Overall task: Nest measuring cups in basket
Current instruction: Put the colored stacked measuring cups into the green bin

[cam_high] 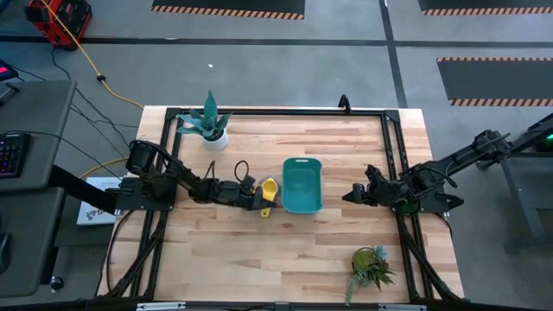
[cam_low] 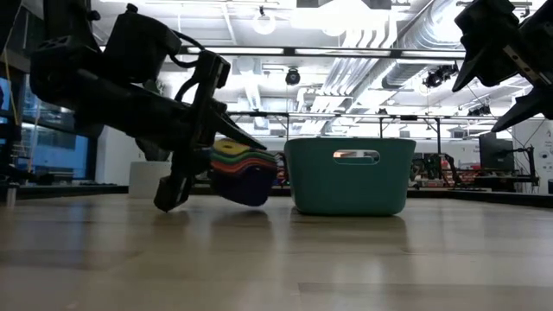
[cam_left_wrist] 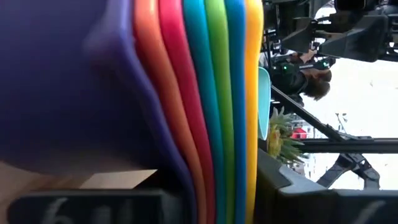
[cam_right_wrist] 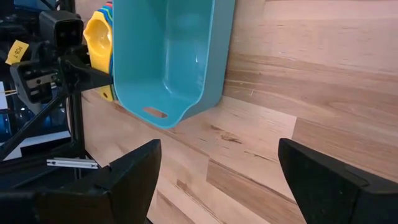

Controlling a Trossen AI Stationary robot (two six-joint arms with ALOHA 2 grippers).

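The nested stack of small round plastic measuring cups [cam_low: 244, 173], purple outermost, then orange, red, teal, green, blue and yellow, is clamped by its handles in the left gripper [cam_high: 257, 198]. The low view shows the stack tilted and lifted just clear of the light wooden table [cam_high: 259, 250]. In the high view the yellow innermost cup [cam_high: 269, 189] faces upward, just beside the left wall of the teal rectangular plastic basket [cam_high: 302, 184], outside it. The basket stands upright near the table's centre; its interior holds nothing visible.

The right gripper [cam_high: 354, 193] hovers to the right of the basket, apart from it, its two dark fingers [cam_right_wrist: 127, 177] spread wide with nothing between them.

A green plant in a white pot [cam_high: 209, 123] stands at the far left of the table; a second small plant [cam_high: 371, 266] sits near the front right corner.
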